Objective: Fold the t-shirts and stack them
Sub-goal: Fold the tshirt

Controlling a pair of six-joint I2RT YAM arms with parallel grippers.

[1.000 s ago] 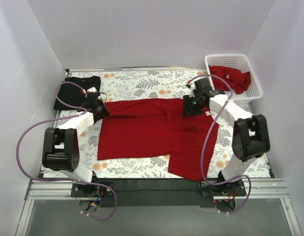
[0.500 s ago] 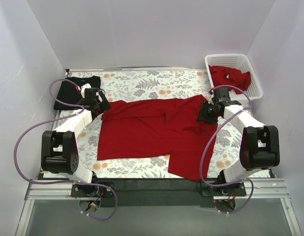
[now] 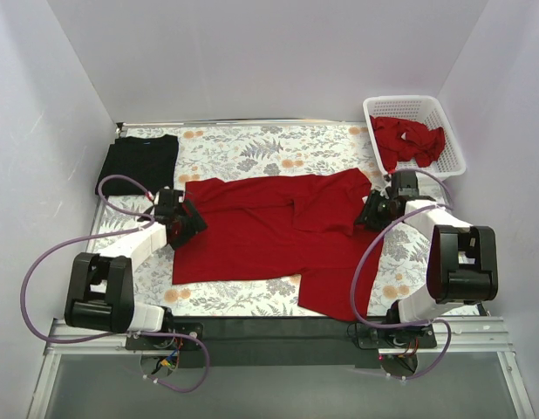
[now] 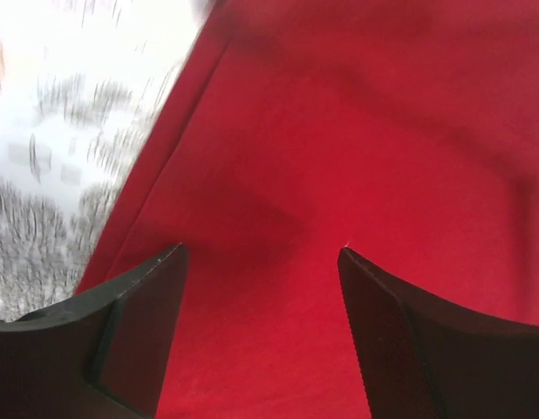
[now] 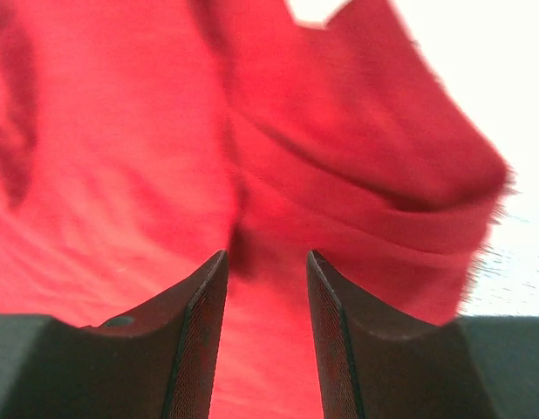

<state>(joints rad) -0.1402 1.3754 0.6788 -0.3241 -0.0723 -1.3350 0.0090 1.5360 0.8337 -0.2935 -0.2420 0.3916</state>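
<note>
A red t-shirt [image 3: 261,240] lies spread over the middle of the flower-patterned table [image 3: 252,144]. Its body is mostly flat, with a crease and an overlapping flap near its centre and its near-right part reaching toward the front edge. The left gripper [image 3: 189,227] sits low at the shirt's left edge. In the left wrist view its fingers [image 4: 139,323] stand well apart above the cloth, nothing between them, and the shirt's hem runs diagonally with bare tablecloth beyond it on the left. The right gripper [image 3: 371,212] is at the shirt's far-right corner, where the cloth is bunched. In the right wrist view its fingers [image 5: 195,340] are parted by a narrower gap with red fabric showing through it, and a rolled fold [image 5: 365,201] lies just ahead of the tips; the picture is blurred, but the jaws do not look closed on the cloth. A black t-shirt [image 3: 139,163] lies folded flat at the far-left corner of the table, apart from the red one. A white basket [image 3: 374,106] stands at the far-right corner, just beyond the right arm, and holds crumpled red t-shirts [image 3: 409,140]. Purple cables [image 3: 43,262] loop out from each arm, the left one sweeping over the table's left margin and the right one crossing the near-right part of the spread shirt. White walls [image 3: 269,61] close in the table on three sides.
</note>
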